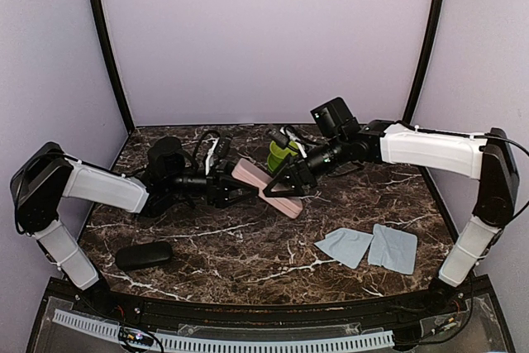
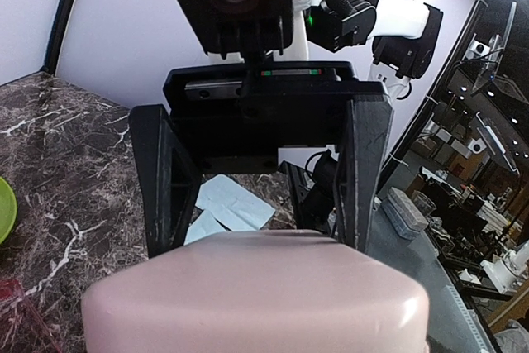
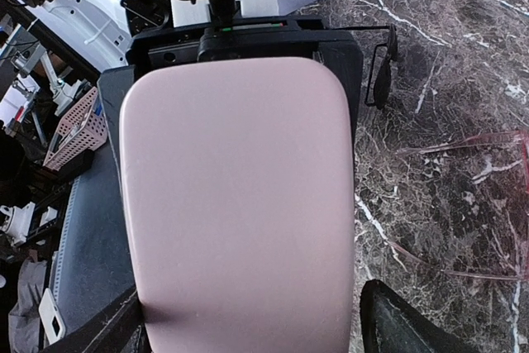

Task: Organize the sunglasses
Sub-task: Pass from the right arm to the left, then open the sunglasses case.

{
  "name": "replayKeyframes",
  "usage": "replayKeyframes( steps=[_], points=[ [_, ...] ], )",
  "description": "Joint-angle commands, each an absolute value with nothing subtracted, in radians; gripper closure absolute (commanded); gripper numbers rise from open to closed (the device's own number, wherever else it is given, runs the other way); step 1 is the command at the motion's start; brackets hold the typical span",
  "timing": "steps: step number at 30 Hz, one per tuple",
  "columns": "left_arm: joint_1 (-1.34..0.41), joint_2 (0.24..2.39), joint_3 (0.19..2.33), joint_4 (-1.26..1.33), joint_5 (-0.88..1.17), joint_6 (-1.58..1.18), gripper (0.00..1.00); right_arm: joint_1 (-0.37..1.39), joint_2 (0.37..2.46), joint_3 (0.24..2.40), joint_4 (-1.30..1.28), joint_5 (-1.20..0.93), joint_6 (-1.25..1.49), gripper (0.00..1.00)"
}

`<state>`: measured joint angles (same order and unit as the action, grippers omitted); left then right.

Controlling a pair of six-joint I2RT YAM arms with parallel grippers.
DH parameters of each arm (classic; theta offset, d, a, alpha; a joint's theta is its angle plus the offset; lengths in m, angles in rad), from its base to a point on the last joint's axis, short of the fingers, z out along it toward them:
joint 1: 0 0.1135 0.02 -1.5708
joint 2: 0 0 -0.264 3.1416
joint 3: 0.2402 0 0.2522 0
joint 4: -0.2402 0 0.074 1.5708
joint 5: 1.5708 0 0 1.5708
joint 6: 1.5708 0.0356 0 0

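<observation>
A pink rounded case (image 1: 266,188) is held tilted in the air above the middle of the marble table. My left gripper (image 1: 234,181) is shut on its left end, a finger (image 2: 161,179) against each side of the case (image 2: 256,295). My right gripper (image 1: 287,185) straddles the other end of the case (image 3: 240,204), open, with a small gap at its right finger (image 3: 405,328). The red-framed sunglasses (image 3: 496,146) lie on the marble beside the case. The black-framed sunglasses (image 3: 380,64) sit near the left gripper's end.
A black oblong case (image 1: 145,255) lies at the front left. Two pale blue cloths (image 1: 345,245) (image 1: 393,248) lie at the front right. A green object (image 1: 279,155) stands behind the pink case. Purple walls close in the back and sides.
</observation>
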<state>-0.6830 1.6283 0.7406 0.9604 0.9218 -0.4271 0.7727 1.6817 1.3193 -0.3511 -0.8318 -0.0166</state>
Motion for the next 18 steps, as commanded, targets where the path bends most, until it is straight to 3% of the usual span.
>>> replayKeyframes(
  steps=[1, 5, 13, 18],
  points=[
    [-0.689, 1.597, 0.778, 0.976, 0.929, -0.405, 1.00, 0.782, 1.695, 1.359, -0.298, -0.826, 0.007, 0.18],
    [-0.689, 1.598, 0.778, 0.974, 0.930, -0.402, 1.00, 0.782, 1.702, 1.358, -0.304, -0.841, 0.000, 0.23],
    [-0.689, 1.573, 0.769, 0.889, 0.945, -0.298, 1.00, 0.778, 1.687, 1.353, -0.312, -0.887, -0.012, 0.58],
    [-0.690, 1.528, 0.748, 0.828, 0.955, -0.179, 1.00, 0.748, 1.677, 1.352, -0.307, -0.980, 0.001, 0.70]
  ],
)
